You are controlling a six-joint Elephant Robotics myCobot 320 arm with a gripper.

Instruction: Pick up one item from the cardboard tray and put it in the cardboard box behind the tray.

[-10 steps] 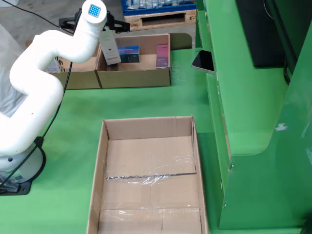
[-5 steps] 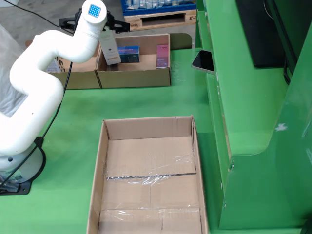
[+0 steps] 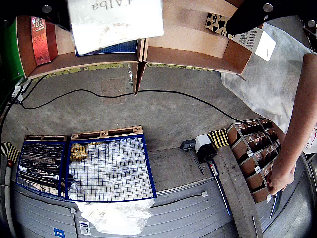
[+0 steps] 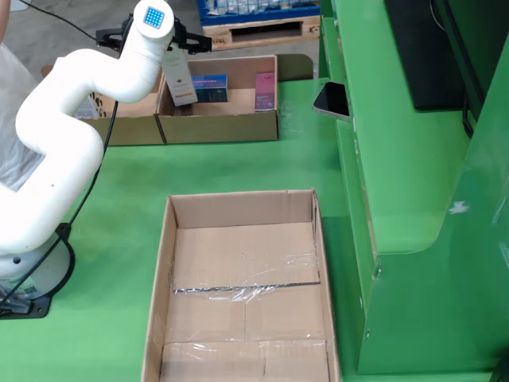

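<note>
White glossy arm (image 4: 60, 119) is showing in the view from the side, built of thick rounded tube segments with bulbous joints. Top end cap is carrying a small blue square panel (image 4: 154, 17) with a grid of light dots. Black gripper assembly (image 4: 184, 41) is sticking out dark on both sides of the wrist. Thin black cable (image 4: 102, 155) is running down along the arm toward the round white base (image 4: 36, 270); more black wires are lying by the base's foot. In the view that rides on the gripper, two black finger pieces (image 3: 252, 15) are showing at the top edge, each with a round silver screw head (image 3: 268, 7).
</note>
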